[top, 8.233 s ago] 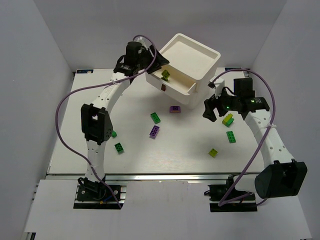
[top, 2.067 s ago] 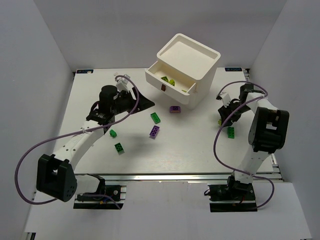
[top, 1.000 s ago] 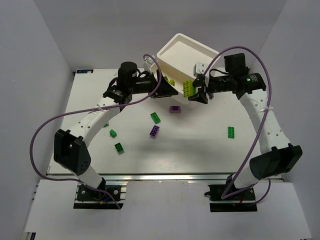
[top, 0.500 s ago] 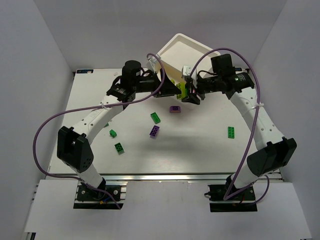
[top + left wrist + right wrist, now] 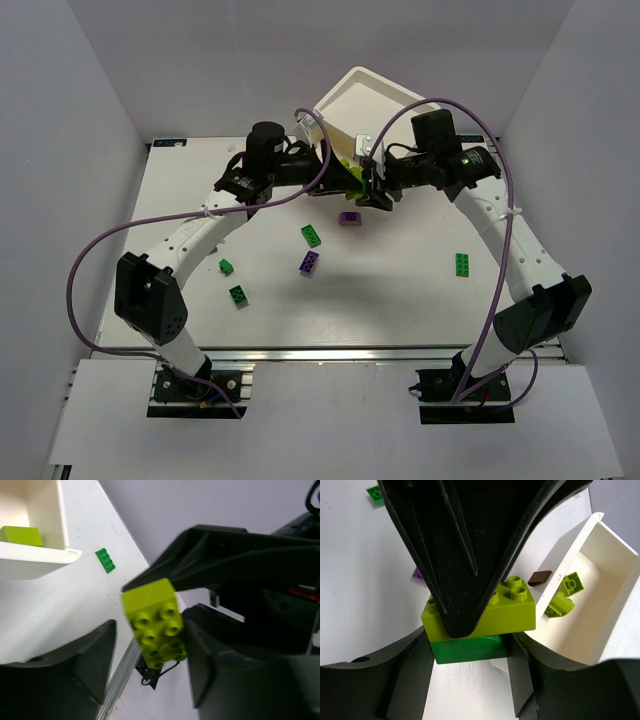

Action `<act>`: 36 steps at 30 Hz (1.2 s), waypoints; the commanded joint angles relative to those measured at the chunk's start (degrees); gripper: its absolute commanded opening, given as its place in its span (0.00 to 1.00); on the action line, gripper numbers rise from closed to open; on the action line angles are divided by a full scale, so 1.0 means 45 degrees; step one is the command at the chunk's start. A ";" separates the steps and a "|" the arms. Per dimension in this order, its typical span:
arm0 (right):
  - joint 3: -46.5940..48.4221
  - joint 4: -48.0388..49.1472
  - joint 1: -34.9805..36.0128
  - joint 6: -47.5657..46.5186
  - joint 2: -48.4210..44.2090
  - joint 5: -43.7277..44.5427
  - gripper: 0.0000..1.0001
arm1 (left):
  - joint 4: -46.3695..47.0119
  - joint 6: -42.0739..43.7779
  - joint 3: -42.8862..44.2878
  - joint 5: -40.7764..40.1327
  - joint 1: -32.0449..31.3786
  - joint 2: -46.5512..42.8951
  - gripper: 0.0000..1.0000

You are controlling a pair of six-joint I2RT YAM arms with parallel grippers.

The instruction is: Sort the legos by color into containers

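In front of the stacked white containers, my two grippers meet. My right gripper is shut on a dark green lego with a yellow-green lego stacked on top. My left gripper straddles that yellow-green lego. Its right finger touches it, and a gap remains at the left finger. In the top view, the left gripper and the right gripper overlap at the pair. The lower container holds yellow-green legos.
Loose legos lie on the table: purple ones and dark green ones. A brown mark sits on the container's wall. Purple cables loop over both arms.
The right gripper has carried the stacked legos leftward to the left gripper by the containers. The left jaws have narrowed around the yellow-green lego.
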 commanded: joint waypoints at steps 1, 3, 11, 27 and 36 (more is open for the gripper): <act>0.0309 0.0385 0.0081 0.0219 -0.0108 0.0066 0.00 | -0.0027 0.0195 0.0450 -0.0128 -0.0077 -0.0033 0.62; 0.0270 0.0386 0.0061 0.0258 -0.0127 0.0203 0.00 | -0.0105 0.0234 0.0470 -0.0108 -0.0077 0.0006 0.52; 0.0172 0.0639 0.0100 0.0550 -0.0244 0.0670 0.00 | -0.0748 0.0467 0.1016 -0.0420 -0.0077 0.0260 0.24; -0.1371 0.1479 -0.0232 0.0961 -0.0811 0.1394 0.00 | -0.1668 0.1055 0.1603 -0.1339 0.0450 -0.0209 0.14; -0.1586 0.2006 -0.0583 0.1877 -0.1006 0.1725 0.00 | -0.1629 0.1093 0.2227 -0.1456 0.0939 -0.0131 0.11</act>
